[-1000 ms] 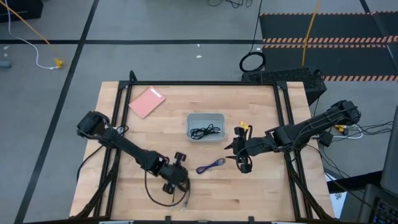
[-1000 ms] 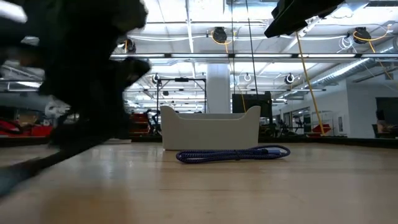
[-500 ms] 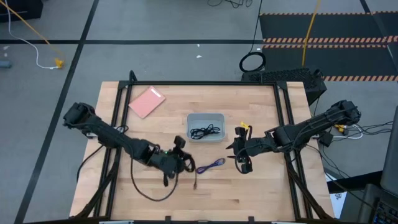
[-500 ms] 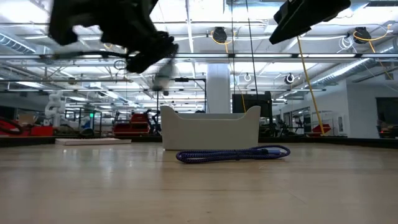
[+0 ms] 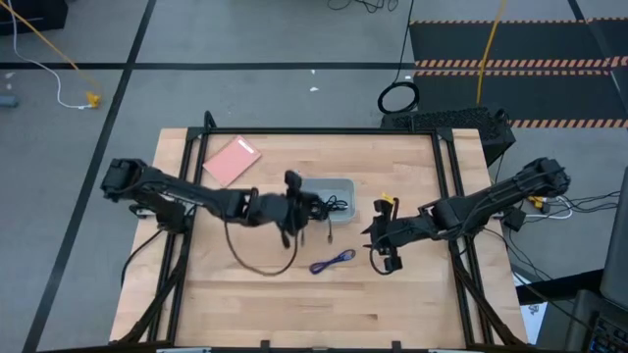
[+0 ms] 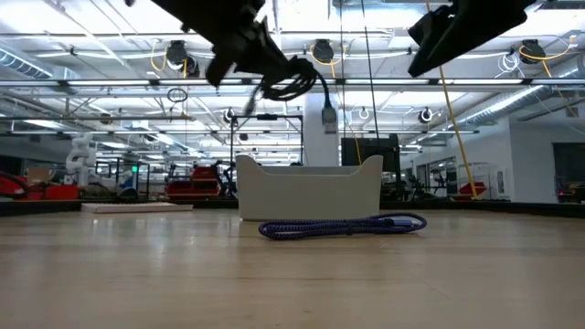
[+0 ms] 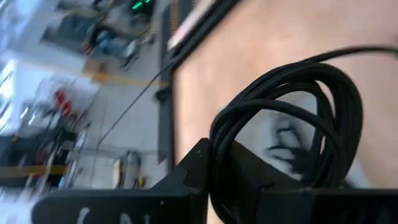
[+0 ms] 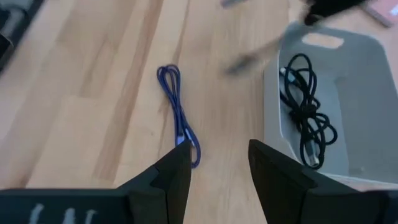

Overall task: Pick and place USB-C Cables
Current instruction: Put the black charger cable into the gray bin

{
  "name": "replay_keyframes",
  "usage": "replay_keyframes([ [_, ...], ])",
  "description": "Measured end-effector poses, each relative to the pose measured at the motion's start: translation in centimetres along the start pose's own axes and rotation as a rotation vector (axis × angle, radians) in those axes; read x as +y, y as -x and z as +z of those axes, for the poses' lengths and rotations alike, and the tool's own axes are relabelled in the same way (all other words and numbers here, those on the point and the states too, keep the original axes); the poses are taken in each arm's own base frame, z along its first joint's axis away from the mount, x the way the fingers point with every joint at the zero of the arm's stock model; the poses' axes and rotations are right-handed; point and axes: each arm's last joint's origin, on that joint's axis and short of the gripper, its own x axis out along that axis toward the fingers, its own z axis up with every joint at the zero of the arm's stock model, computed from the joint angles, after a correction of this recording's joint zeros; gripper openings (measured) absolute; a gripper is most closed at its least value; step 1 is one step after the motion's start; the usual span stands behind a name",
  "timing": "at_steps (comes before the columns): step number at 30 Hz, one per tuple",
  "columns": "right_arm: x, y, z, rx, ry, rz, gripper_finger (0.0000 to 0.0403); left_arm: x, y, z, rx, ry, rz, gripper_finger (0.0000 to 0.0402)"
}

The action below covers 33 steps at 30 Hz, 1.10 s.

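My left gripper (image 5: 294, 210) is shut on the dark brownish-black cable coil (image 6: 292, 82) and hovers high over the near left rim of the grey bin (image 5: 341, 183). A black cable (image 8: 305, 118) lies inside the bin. The purple-blue cable (image 5: 334, 261) lies flat on the wood in front of the bin, also in the low view (image 6: 343, 226). My right gripper (image 5: 385, 259) hangs open above the table, just right of the purple-blue cable (image 8: 180, 118). My left gripper pinches several strands of the dark cable's coil (image 7: 233, 146) between its two fingers, which slant downward in the low view. The coil is lifted clear, looping out past the fingertips. One plug end (image 6: 327, 114) dangles below it, above the bin.
A flat pink pad (image 5: 233, 161) lies at the far left of the table. A thick black cable ring (image 5: 397, 98) sits on the floor beyond the far edge. The left arm's own cable loop (image 5: 257, 263) sags over the table's near middle. Bare wood spreads around the purple-blue cable.
My left gripper has risen from near the table's near edge and swung toward the far edge and the right, carrying the dark cable to a spot above the bin. The cable, low by the table then, now hangs clear in the air. My right gripper has barely moved.
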Motion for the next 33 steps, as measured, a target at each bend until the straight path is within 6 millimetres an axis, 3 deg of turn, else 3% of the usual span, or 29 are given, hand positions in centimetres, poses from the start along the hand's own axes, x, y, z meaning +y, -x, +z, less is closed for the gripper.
replay_keyframes([
  [6, 0.1, 2.5, 0.3, -0.095, -0.027, 0.024, 0.0153, 2.7, -1.5, -1.5, 0.019, 0.259, 0.113, 0.0041],
  [11, 0.4, 4.5, 0.2, -0.169, -0.026, 0.015, 0.0153, 3.3, -3.2, -3.3, 0.091, 0.432, 0.153, 0.0041],
  [15, 0.8, 5.3, 0.1, -0.188, -0.017, 0.016, 0.0153, 2.3, -5.4, -4.6, 0.161, 0.543, 0.194, 0.0042],
  [19, 1.2, 5.6, -0.2, -0.179, -0.03, 0.032, 0.0153, 0.4, -7.1, -5.4, 0.258, 0.526, 0.26, 0.0042],
  [26, 1.6, 5.6, -0.3, -0.172, -0.028, 0.046, 0.0153, -0.4, -7.0, -5.1, 0.301, 0.595, 0.409, 0.0042],
  [33, 1.5, 5.6, -0.3, -0.177, -0.03, 0.02, 0.0153, -1.7, -7.4, -4.7, 0.273, 0.709, 0.42, 0.0042],
])
